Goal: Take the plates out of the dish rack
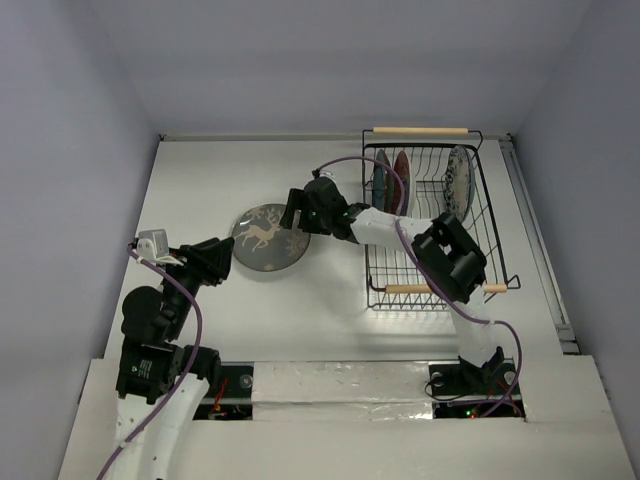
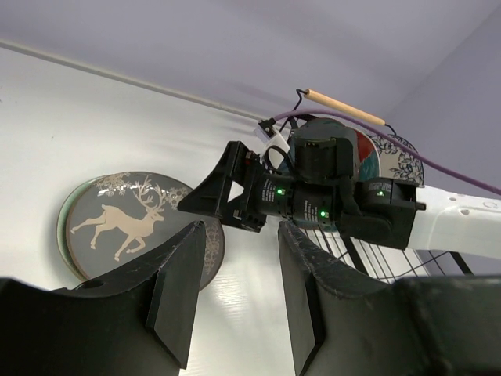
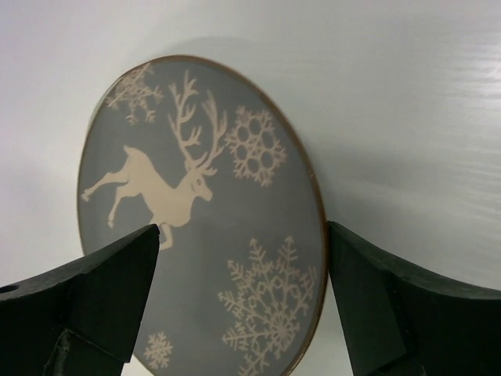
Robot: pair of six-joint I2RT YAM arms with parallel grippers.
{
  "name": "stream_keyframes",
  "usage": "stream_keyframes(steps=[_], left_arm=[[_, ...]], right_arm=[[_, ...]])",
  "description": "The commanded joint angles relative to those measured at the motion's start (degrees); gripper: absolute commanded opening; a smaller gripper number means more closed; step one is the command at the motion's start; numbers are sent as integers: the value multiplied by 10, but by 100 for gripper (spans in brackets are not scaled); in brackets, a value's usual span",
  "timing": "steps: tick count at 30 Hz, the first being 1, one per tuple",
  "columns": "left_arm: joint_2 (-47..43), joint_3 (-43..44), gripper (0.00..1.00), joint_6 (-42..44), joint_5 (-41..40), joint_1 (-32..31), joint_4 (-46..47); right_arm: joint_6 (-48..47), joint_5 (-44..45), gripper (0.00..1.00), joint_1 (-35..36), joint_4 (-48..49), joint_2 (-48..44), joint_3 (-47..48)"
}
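R fingers point(image 3: 102, 290) wide apart, L fingers point(image 2: 176, 290) apart

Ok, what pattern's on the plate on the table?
Grey plate, cream deer and snowflakes; best in right wrist view.

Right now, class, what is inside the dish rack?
Three plates stand on edge in the dish rack: dark teal plate and red plate left, white-blue floral plate right. The right arm covers part of its near half.
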Motion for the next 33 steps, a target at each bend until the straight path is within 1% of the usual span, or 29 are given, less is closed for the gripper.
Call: stream_keyframes(steps=[1, 5, 8, 9, 10, 11, 14, 15, 16, 17, 18, 19, 20, 21, 22, 25, 26, 29, 30, 31, 32, 33], left_arm=[[-3, 8, 39, 0, 5, 3, 25], [-4, 8, 39, 1, 5, 8, 25], [-5, 8, 39, 0, 6, 9, 25], [-5, 8, 39, 1, 6, 9, 25], [-4, 8, 39, 1, 7, 9, 25], [-4, 8, 39, 1, 7, 9, 24], [-4, 8, 39, 0, 8, 9, 25], [-4, 8, 39, 1, 8, 9, 25], [-5, 8, 39, 0, 8, 9, 24], [-6, 8, 39, 1, 8, 9, 25], [-6, 8, 39, 1, 8, 9, 25], [-7, 8, 39, 1, 7, 9, 25], [-8, 8, 39, 0, 8, 9, 25], [-9, 8, 39, 1, 8, 9, 24], [-8, 9, 39, 1, 7, 9, 25], [-10, 8, 39, 0, 8, 9, 25], [-10, 8, 39, 1, 8, 9, 25], [-10, 7, 39, 1, 8, 9, 25], [-10, 7, 39, 1, 8, 9, 25], [-10, 7, 39, 1, 8, 9, 25], [-10, 7, 39, 1, 8, 9, 25], [-10, 7, 39, 1, 9, 9, 25]], right_arm=[[-52, 69, 91, 14, -67, 12, 53], [-78, 121, 94, 29, -127, 20, 83], [-90, 139, 94, 42, -129, -2, 85], [-100, 143, 91, 47, -127, -14, 83], [-105, 152, 87, 47, -126, -28, 75], [-110, 158, 82, 47, -125, -61, 69], [-129, 189, 76, 47, -129, -119, 44], [-141, 198, 76, 47, -132, -159, 38], [-148, 214, 71, 47, -134, -181, 22], [-155, 223, 63, 47, -135, -201, 13], [-166, 230, 51, 47, -135, -244, 3], [-171, 245, 36, 47, -133, -265, -9], [-176, 250, 3, 47, -136, -284, -27], [-184, 255, 0, 47, -137, -305, -37], [-189, 268, 0, 32, -137, -347, -47], [-210, 287, 0, 5, -150, -396, -76], [-214, 291, 0, -17, -165, -417, -79], [-233, 291, 0, -62, -197, -437, -84], [-244, 293, 4, -70, -204, -437, -83], [-248, 298, 15, -75, -214, -435, -78], [-254, 300, 38, -75, -227, -425, -74], [-263, 307, 47, -82, -234, -419, -70]])
